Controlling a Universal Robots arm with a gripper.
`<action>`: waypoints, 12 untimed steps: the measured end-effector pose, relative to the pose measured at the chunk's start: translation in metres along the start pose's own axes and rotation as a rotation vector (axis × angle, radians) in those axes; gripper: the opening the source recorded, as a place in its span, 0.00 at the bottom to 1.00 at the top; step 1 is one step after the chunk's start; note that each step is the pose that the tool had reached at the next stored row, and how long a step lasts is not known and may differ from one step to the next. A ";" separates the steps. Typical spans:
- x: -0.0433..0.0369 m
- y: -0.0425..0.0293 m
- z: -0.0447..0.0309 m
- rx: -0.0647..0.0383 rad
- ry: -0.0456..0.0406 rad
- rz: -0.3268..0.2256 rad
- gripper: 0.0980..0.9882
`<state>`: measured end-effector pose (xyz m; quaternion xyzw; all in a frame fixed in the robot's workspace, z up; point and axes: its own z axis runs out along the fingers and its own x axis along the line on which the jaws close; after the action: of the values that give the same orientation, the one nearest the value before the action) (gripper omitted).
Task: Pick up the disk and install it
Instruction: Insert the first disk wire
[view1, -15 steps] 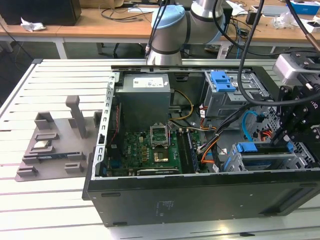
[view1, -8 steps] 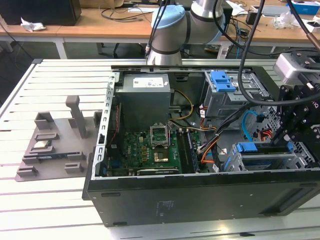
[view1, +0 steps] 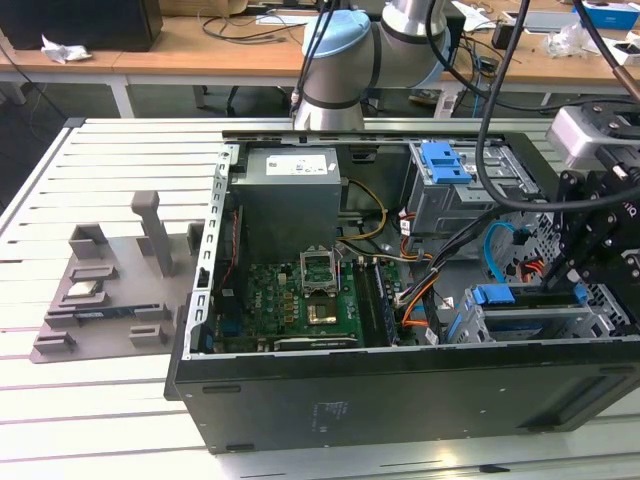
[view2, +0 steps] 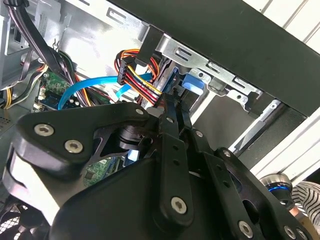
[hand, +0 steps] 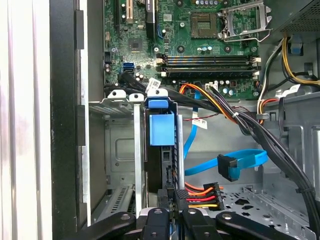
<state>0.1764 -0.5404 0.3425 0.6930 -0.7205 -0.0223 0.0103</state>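
The disk (view1: 525, 320) stands on edge in the drive cage at the case's front corner, on the exterior view's right, its blue bracket (view1: 494, 295) toward the motherboard. In the first wrist view the disk (hand: 161, 131) sits between the cage's metal rails, blue bracket end showing. My gripper (view1: 577, 292) hangs over the cage's far end. Its black fingers (view2: 172, 117) lie close together, the gripper (view2: 168, 102) pointing almost straight down. In the first wrist view my gripper (hand: 171, 202) is at the disk's cable end; contact cannot be made out.
The open black case (view1: 400, 400) lies on a slatted white table. Inside are a grey power supply (view1: 290, 190), the motherboard (view1: 300, 300), an upper bay with a blue latch (view1: 445, 160), a blue data cable (hand: 240, 162) and a coloured power plug (hand: 200, 192). A grey fixture (view1: 110, 290) stands beside the case.
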 end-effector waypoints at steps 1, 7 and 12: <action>0.0000 0.0000 0.0003 0.000 0.0001 0.000 0.07; 0.0001 -0.0012 0.0016 -0.003 0.0002 0.000 0.07; 0.0000 -0.0018 0.0023 -0.004 0.0003 0.000 0.07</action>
<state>0.1781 -0.5404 0.3401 0.6929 -0.7205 -0.0238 0.0120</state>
